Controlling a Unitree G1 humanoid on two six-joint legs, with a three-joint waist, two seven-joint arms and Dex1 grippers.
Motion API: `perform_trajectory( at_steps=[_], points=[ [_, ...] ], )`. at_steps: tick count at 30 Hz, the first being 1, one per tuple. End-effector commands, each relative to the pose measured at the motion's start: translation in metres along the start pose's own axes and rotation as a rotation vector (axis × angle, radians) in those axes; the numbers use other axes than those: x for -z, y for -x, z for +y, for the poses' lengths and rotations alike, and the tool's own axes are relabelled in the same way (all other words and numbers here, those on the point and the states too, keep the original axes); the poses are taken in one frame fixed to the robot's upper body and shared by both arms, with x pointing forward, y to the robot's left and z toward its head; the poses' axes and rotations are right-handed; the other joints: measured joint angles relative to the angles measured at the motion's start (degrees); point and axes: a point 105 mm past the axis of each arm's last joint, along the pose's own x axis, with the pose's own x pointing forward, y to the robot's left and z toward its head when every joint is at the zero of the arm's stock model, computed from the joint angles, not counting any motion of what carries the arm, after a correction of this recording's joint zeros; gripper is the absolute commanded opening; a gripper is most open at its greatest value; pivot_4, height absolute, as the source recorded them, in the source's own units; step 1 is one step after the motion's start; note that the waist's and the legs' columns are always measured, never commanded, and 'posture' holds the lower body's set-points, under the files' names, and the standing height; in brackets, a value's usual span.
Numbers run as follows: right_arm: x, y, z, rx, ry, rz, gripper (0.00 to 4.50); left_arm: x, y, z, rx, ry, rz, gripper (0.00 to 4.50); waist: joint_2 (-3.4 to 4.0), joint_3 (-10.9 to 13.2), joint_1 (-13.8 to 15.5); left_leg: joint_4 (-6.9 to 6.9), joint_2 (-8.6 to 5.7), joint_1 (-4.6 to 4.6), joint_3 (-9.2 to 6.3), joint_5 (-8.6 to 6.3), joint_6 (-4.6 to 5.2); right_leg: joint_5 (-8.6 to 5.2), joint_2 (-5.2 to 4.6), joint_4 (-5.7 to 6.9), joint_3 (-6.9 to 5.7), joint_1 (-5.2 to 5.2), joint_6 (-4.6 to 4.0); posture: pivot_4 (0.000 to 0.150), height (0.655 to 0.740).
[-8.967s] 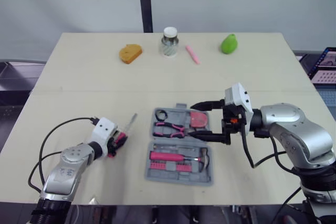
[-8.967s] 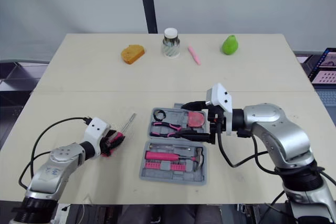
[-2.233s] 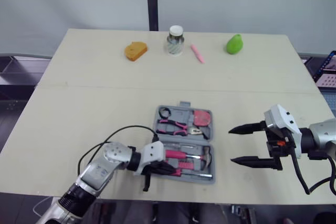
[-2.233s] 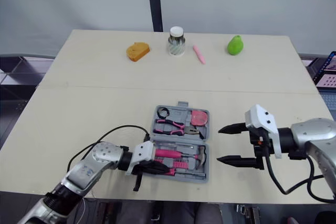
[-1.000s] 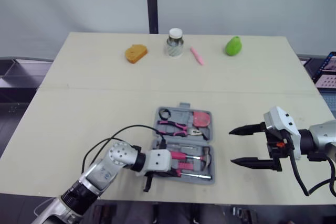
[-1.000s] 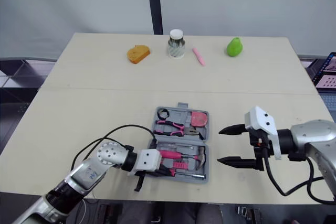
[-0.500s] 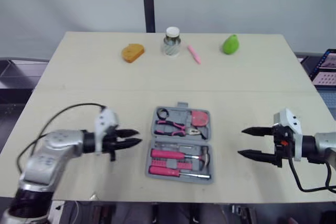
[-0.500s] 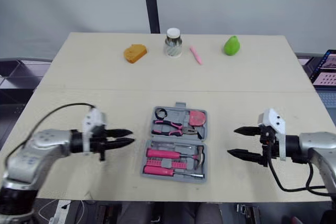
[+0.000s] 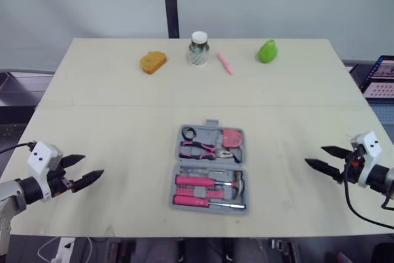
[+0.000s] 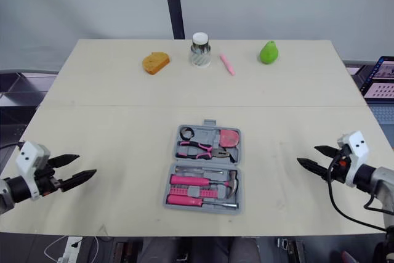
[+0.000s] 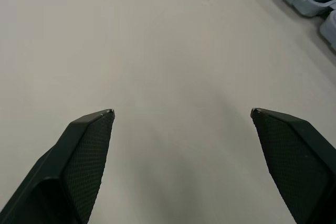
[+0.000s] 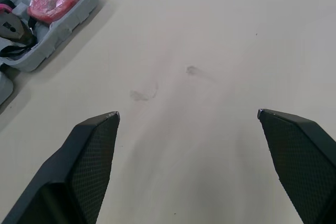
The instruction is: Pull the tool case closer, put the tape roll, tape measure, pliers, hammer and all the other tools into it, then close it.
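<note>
The left arm reaches low over the table (image 9: 111,103) at its near left edge, the left gripper (image 9: 93,164) tilted halfway down, with its two black fingers spread wide and nothing between them. The right arm mirrors it at the near right edge, the right gripper (image 9: 314,155) likewise wide and empty. Both sets of fingertips point inward at the tool case (image 9: 174,196), which lies open between the two grippers, well apart from each. In it sit the tape roll (image 9: 188,133), pliers (image 9: 200,149), red tape measure (image 9: 232,138) and hammer (image 9: 209,182), the tape measure nearest the right gripper.
</note>
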Motion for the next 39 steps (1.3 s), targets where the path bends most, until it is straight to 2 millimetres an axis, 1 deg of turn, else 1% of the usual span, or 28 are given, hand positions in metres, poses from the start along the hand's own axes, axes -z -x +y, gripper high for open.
perform_trajectory(
  at_steps=[1,2,4,5,6,7,8,10,11,13,15,16,17,18,20,21,28,31,36,39],
  points=[
    [-0.008,0.0,-0.002,-0.008,0.033,-0.03,4.5,-0.009,0.005,0.008,-0.038,-0.054,-0.007,4.45,0.02,0.0,-0.1,-0.01,0.0,0.0,0.01,0.0,-0.01,0.0,-0.01,0.0,0.01,-0.01,0.0,0.15,0.74],
    [-0.009,-0.002,-0.001,-0.014,0.035,-0.031,4.5,-0.008,0.004,0.008,-0.035,-0.061,-0.002,4.45,0.02,0.0,-0.2,-0.04,0.0,0.0,0.01,0.0,-0.01,0.0,0.0,0.0,0.03,-0.02,0.0,0.15,0.74],
    [-0.013,-0.011,0.009,-0.058,0.054,-0.031,4.5,-0.012,-0.007,0.0,0.008,-0.088,-0.001,4.45,0.03,0.0,-0.2,-0.09,0.0,0.02,0.04,0.0,-0.01,0.0,0.0,0.0,0.03,-0.03,0.0,0.15,0.74],
    [-0.016,-0.017,0.019,-0.098,0.056,-0.04,4.5,-0.015,-0.017,-0.007,0.045,-0.106,-0.006,4.45,0.03,0.0,-0.2,-0.14,0.0,0.06,0.06,0.0,-0.02,0.0,0.0,-0.01,0.04,-0.03,0.0,0.15,0.74],
    [-0.017,-0.026,0.031,-0.142,0.07,-0.031,4.5,-0.018,-0.028,-0.016,0.09,-0.126,-0.007,4.23,0.04,0.0,-0.1,-0.15,0.01,0.06,0.06,0.01,-0.03,0.0,0.0,0.0,0.04,-0.03,0.0,0.15,0.74],
    [-0.016,-0.031,0.039,-0.17,0.079,-0.025,4.5,-0.019,-0.036,-0.021,0.119,-0.138,-0.008,3.93,0.04,0.0,-0.1,-0.18,0.01,0.07,0.06,0.02,-0.05,0.0,0.0,0.0,0.04,-0.03,0.0,0.15,0.74],
    [-0.015,-0.036,0.047,-0.189,0.095,-0.011,4.23,-0.02,-0.043,-0.027,0.147,-0.149,-0.007,3.61,0.04,0.0,-0.1,-0.19,0.01,0.07,0.05,0.04,-0.07,0.0,0.01,0.02,0.04,-0.04,0.0,0.15,0.74],
    [-0.007,-0.051,0.068,-0.235,0.132,0.037,3.51,-0.021,-0.064,-0.043,0.217,-0.174,-0.003,2.58,0.04,0.0,-0.1,-0.24,-0.01,0.07,0.06,0.04,-0.07,0.0,0.0,0.02,0.06,-0.06,0.0,0.15,0.74],
    [-0.005,-0.056,0.074,-0.247,0.145,0.051,3.12,-0.021,-0.071,-0.048,0.24,-0.182,-0.002,2.11,0.04,0.0,0.0,-0.25,-0.03,0.07,0.06,0.04,-0.07,0.0,0.0,0.03,0.05,-0.06,0.0,0.15,0.74],
    [-0.001,-0.067,0.086,-0.25,0.141,0.069,2.05,-0.023,-0.088,-0.06,0.289,-0.192,-0.01,1.03,0.04,0.0,0.0,-0.25,-0.04,0.05,0.07,0.04,-0.07,0.0,0.0,0.03,0.05,-0.08,0.0,0.15,0.74],
    [0.003,-0.075,0.093,-0.241,0.141,0.091,1.15,-0.025,-0.101,-0.07,0.323,-0.203,-0.015,0.09,0.04,0.0,0.0,-0.24,-0.05,0.04,0.08,0.06,-0.06,0.0,0.0,0.04,0.04,-0.09,0.0,0.15,0.74],
    [0.006,-0.078,0.095,-0.235,0.146,0.107,0.6,-0.025,-0.106,-0.074,0.34,-0.203,-0.015,0.0,0.04,0.0,0.0,-0.22,-0.05,0.04,0.08,0.07,-0.06,0.0,0.0,0.05,0.04,-0.08,0.0,0.15,0.74],
    [0.008,-0.08,0.095,-0.231,0.15,0.117,0.16,-0.024,-0.109,-0.077,0.349,-0.203,-0.014,0.0,0.04,0.0,0.0,-0.22,-0.05,0.05,0.1,0.08,-0.06,0.0,0.0,0.06,0.05,-0.08,0.0,0.15,0.74],
    [0.008,-0.082,0.098,-0.233,0.148,0.12,0.02,-0.024,-0.116,-0.082,0.368,-0.204,-0.017,0.0,0.04,0.0,0.0,-0.22,-0.05,0.05,0.12,0.09,-0.06,0.0,0.0,0.06,0.06,-0.09,0.0,0.15,0.74],
    [0.008,-0.088,0.109,-0.257,0.144,0.123,0.02,-0.019,-0.134,-0.099,0.424,-0.209,-0.001,0.0,0.05,0.0,0.0,-0.23,-0.04,0.06,0.14,0.1,-0.07,0.0,0.01,0.05,0.06,-0.09,0.0,0.15,0.74],
    [0.007,-0.09,0.113,-0.268,0.143,0.119,0.02,-0.017,-0.139,-0.107,0.451,-0.209,0.005,0.0,0.03,0.0,0.0,-0.23,-0.05,0.08,0.14,0.12,-0.07,0.0,0.02,0.06,0.06,-0.09,0.0,0.15,0.74],
    [0.001,-0.099,0.132,-0.307,0.138,0.102,0.02,-0.014,-0.16,-0.13,0.519,-0.222,0.01,0.0,0.02,0.0,0.0,-0.24,-0.04,0.07,0.16,0.16,-0.08,0.0,0.04,0.08,0.05,-0.11,0.0,0.15,0.74],
    [-0.001,-0.101,0.138,-0.325,0.136,0.098,0.02,-0.017,-0.168,-0.133,0.513,-0.233,0.003,0.0,0.02,0.0,0.4,-0.14,-0.06,0.07,0.08,0.17,-0.06,0.0,0.01,0.1,0.04,-0.04,0.0,0.15,0.74],
    [-0.002,-0.102,0.145,-0.343,0.135,0.098,0.02,-0.023,-0.174,-0.13,0.478,-0.242,-0.021,0.0,0.02,0.0,0.2,-0.11,-0.09,0.05,0.03,0.16,-0.04,0.01,-0.02,0.1,0.02,-0.03,0.0,0.15,0.74],
    [-0.002,-0.102,0.147,-0.349,0.133,0.1,0.02,-0.025,-0.177,-0.136,0.494,-0.248,-0.029,0.0,0.02,0.0,0.1,-0.12,-0.08,0.05,0.03,0.16,-0.04,0.01,-0.01,0.11,0.02,-0.03,0.0,0.15,0.74]
  ],
)
